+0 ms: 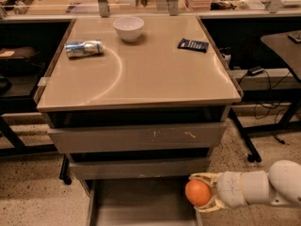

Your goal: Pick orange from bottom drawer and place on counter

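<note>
Orange-coloured and round, the orange [197,192] sits clamped between the two fingers [202,176] of the gripper [195,193]; you see it above the open bottom drawer [141,206], at its right rail.

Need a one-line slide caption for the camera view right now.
Gripper shut on the orange at the open bottom drawer's right edge, below the counter.

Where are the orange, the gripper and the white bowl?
orange [198,192], camera view, its middle.
gripper [195,193], camera view, between fingers, at right edge of bottom drawer [136,206].
white bowl [128,29], camera view, outer wall.
</note>
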